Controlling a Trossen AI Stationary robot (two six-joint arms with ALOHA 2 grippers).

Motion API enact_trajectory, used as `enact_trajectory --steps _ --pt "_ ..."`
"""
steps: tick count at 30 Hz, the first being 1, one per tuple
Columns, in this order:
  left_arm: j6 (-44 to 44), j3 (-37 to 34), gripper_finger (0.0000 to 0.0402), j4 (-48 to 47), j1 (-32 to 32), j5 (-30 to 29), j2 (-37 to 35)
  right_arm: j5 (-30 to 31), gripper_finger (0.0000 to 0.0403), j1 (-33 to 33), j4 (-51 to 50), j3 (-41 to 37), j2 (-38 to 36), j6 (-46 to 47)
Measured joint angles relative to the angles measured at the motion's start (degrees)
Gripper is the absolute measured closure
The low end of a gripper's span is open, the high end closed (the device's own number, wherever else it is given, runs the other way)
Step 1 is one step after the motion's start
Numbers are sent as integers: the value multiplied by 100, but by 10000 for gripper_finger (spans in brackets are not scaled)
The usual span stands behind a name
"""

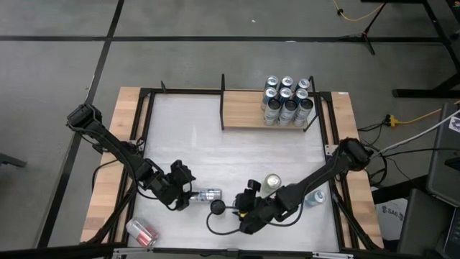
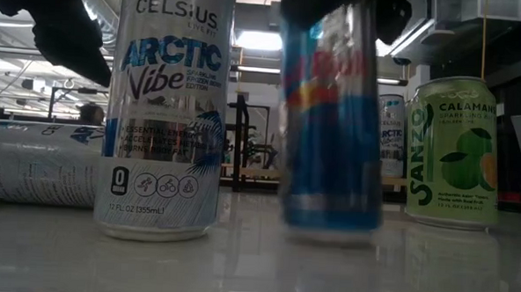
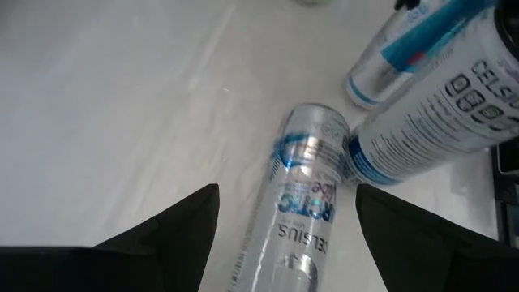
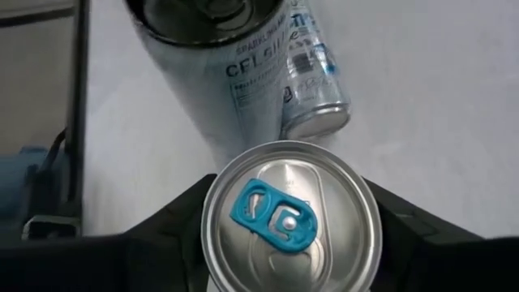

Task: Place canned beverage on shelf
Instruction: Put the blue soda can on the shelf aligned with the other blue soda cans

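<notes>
Two fingers of the right gripper are clamped on the blue can, one on each side just under the rim, so the grab looks done and the lift is what's up now, I'd say. To do it well I'd go straight up first, since the tall Celsius can stands just beside it and a fallen can lies right there too; any sideways swing low down could knock one over. Keep it upright the whole way and carry it high enough to clear the black uprights. The can itself is a slim blue one with red lettering, silver top and a bright blue tab, standing near the front edge of the surface, roughly in the middle. A green Sanzo can stands off to one side, and a pink can lies at the front left corner. The left gripper hovers open over the fallen can, not touching it. Far back, the shelf has a cluster of cans packed at its right end, with the left part bare, so that's where I'd set it down.
</notes>
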Motion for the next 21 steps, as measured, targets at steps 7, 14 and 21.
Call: enact_trajectory --steps 7,14,21 --pt "88 0 119 28 2 -342 0 -165 174 -386 -602 2 -813 -890" --pt "151 0 119 48 2 -713 0 -917 175 -1293 -715 7 -1830 -2311" --pt "153 0 119 129 2 -1069 0 -1725 171 -2494 -744 9 -2583 -3897"
